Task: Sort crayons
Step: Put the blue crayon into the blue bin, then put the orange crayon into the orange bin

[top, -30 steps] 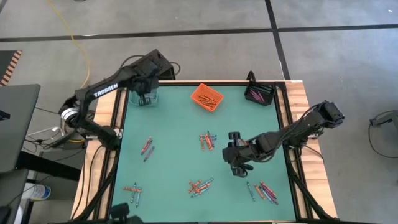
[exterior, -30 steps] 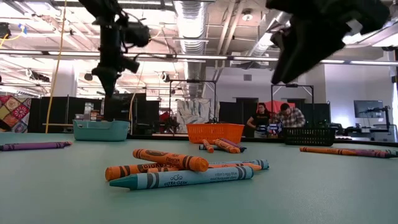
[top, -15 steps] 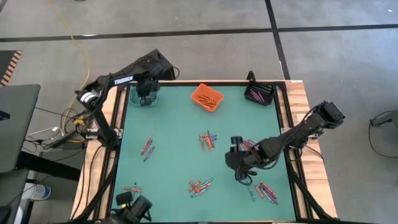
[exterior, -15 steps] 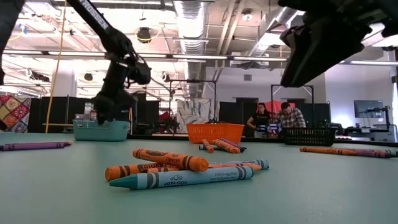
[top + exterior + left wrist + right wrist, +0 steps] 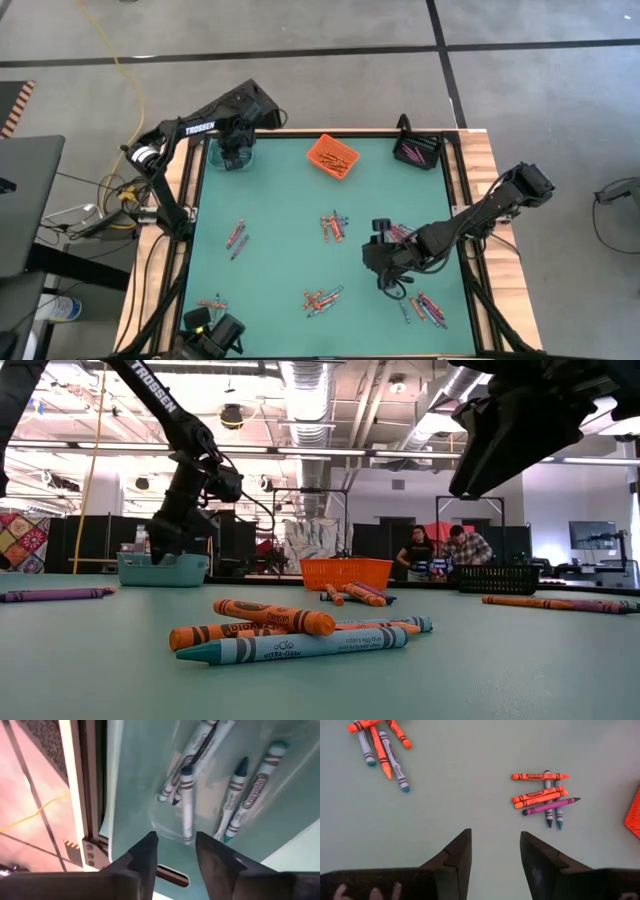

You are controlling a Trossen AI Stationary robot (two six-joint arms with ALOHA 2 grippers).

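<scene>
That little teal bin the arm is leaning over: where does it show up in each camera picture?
High view: teal bin, far left table corner, under the left gripper.
Low view: far left.
Left wrist view: fills the picture, blue crayons inside.
Right wrist view: not in it.
Shared landmark: orange bin.

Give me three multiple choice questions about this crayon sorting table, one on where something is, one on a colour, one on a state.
1. Where is the left gripper?
A. over the teal bin
B. over the orange bin
C. at the table's near edge

2. What colour is the bin at the far right corner?
A. teal
B. black
C. white

3. How is the right gripper?
A. shut on a crayon
B. open, holding nothing
C. out of view

Answers:
1 A, the high view shows it above the teal bin.
2 B, the black bin sits there.
3 B, the right wrist view shows bare table between its fingers.
</scene>
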